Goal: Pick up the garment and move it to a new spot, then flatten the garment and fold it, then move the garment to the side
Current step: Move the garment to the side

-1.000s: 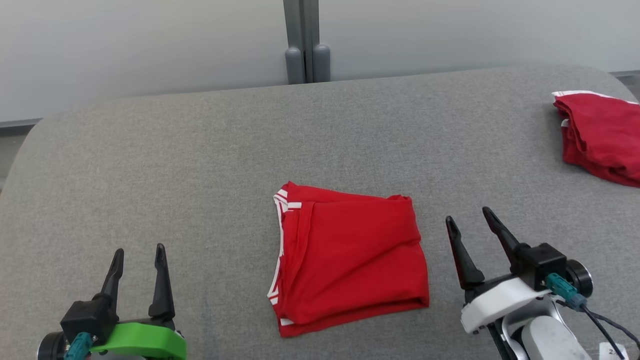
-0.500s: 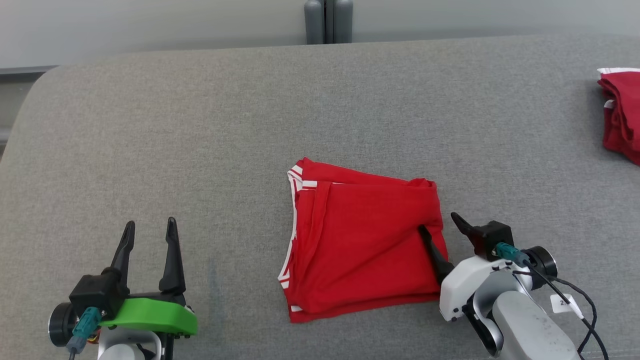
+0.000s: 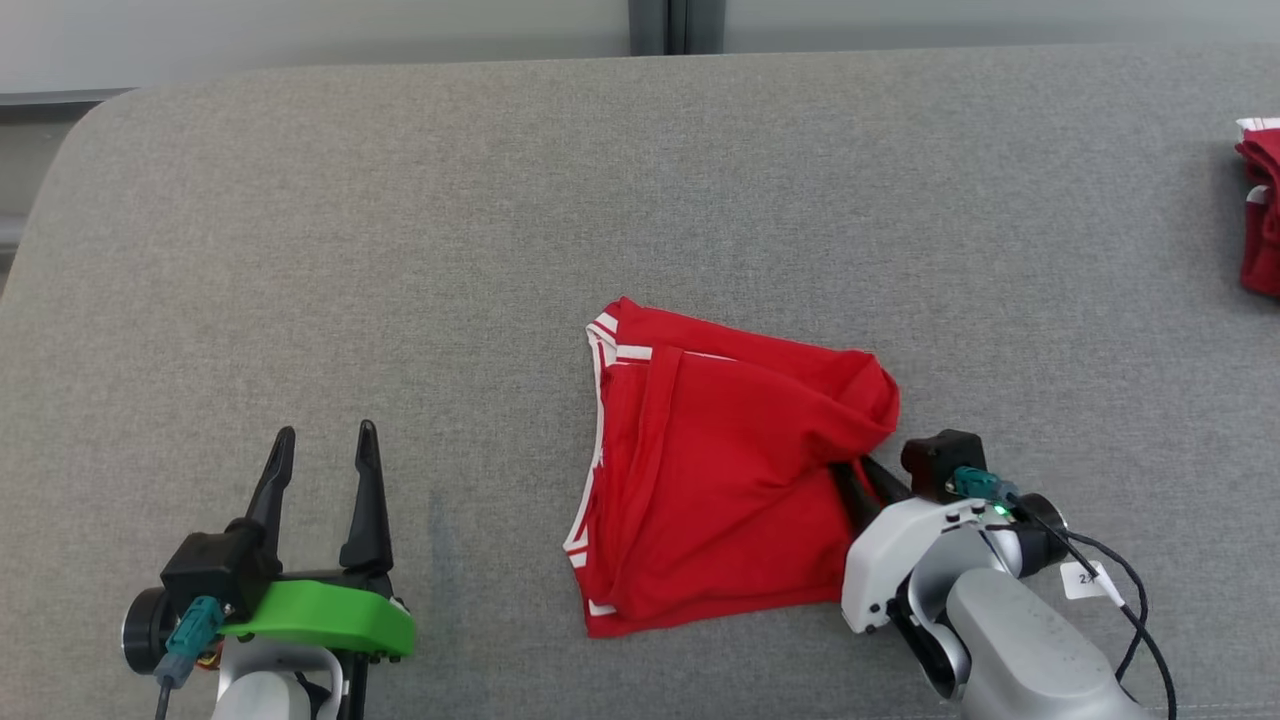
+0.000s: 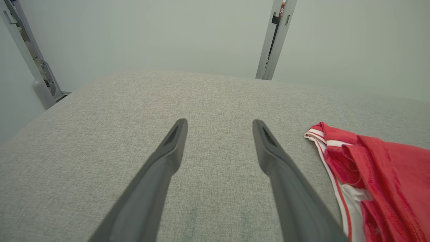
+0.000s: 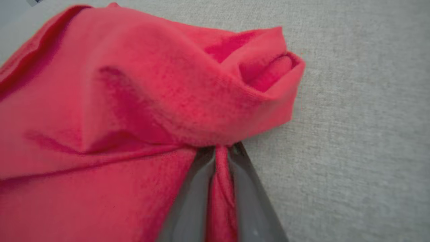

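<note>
The garment (image 3: 720, 480) is being pinched at its edge by the right gripper (image 5: 221, 149); the left gripper (image 3: 327, 430) is being held open, empty.

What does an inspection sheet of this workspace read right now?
Surface: grey fabric table.
Job's things: folded red garment with white trim, right edge bunched.
Clutter: second red garment at the table's far right.
Grippers: left gripper open above the table; right gripper shut on the garment's right edge.
Cables: teal-plugged cable at the right wrist.
Surroundings: pale wall, grey post.
</note>
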Motion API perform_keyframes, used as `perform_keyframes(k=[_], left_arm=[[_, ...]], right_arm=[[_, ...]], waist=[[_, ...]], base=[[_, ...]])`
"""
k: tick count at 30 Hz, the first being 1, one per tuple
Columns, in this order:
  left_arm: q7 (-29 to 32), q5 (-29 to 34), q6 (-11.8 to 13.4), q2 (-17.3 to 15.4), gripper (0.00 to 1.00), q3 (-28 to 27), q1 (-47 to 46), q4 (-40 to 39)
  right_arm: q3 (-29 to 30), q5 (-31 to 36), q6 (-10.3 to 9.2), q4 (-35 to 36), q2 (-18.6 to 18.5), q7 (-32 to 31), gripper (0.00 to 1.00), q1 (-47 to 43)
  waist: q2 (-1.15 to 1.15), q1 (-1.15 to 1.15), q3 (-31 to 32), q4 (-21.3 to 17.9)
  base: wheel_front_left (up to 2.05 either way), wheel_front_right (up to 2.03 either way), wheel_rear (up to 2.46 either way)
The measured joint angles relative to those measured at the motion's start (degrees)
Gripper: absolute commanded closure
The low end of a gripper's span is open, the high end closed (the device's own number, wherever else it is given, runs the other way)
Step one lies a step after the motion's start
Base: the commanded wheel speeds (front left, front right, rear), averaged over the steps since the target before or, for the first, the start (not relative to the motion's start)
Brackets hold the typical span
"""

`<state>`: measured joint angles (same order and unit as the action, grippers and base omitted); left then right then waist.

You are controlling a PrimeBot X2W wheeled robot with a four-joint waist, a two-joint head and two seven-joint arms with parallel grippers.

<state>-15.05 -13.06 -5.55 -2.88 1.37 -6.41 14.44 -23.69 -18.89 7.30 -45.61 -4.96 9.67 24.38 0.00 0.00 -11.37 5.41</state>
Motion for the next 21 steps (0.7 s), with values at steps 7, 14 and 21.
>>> perform_keyframes(k=[7,14,21], left_arm=[[0.0,-0.14,0.0,0.0,0.0,0.57,-0.43,0.24],[0.0,-0.86,0.03,0.0,0.0,1.38,-1.49,-0.27],[0.0,-0.97,0.12,0.01,0.0,3.39,-4.63,-2.11]], right_arm=[[-1.87,-2.21,0.26,0.31,-2.49,1.53,1.0,2.43],[-3.13,-2.7,0.25,2.35,-7.72,0.88,1.0,9.39],[-3.54,-3.5,0.24,6.39,-16.27,-3.34,1.0,19.95]], waist=[[0.0,0.0,0.01,-0.59],[0.0,0.0,-1.63,-1.22],[0.0,0.0,-6.1,-2.15]], base=[[0.0,0.0,0.0],[0.0,0.0,0.0],[0.0,0.0,0.0]])
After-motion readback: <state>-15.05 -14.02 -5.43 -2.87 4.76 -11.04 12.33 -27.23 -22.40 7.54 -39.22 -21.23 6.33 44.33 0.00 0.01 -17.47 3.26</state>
